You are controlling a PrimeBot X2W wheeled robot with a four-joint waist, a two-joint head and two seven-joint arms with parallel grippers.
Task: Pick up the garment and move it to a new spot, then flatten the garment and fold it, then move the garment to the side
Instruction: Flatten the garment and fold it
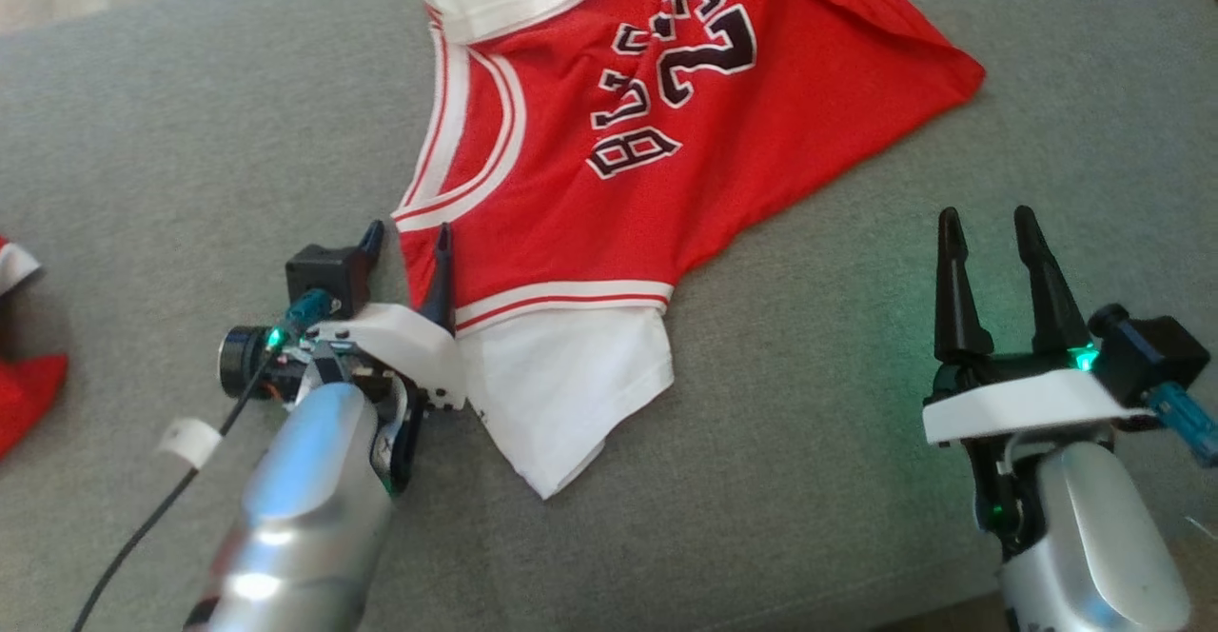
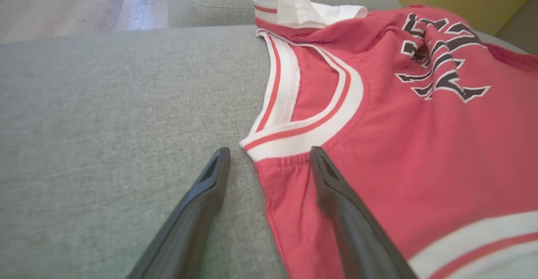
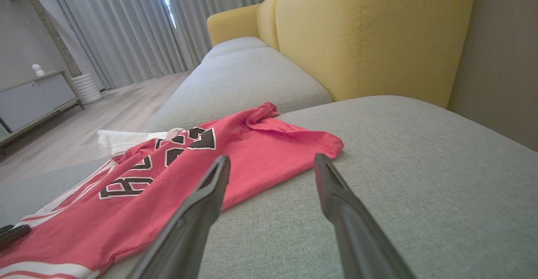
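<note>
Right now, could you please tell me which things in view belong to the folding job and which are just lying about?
Job: red jersey; left pincer, open astride its shoulder edge; right pincer, open, apart from it; grey cushion beneath.
Lying about: red-and-white cloth at the head view's left edge; yellow backrest; grey cabinet.

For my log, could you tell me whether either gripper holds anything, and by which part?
Nothing is held. The left gripper straddles the jersey at its shoulder, open; the right gripper is open, apart.
</note>
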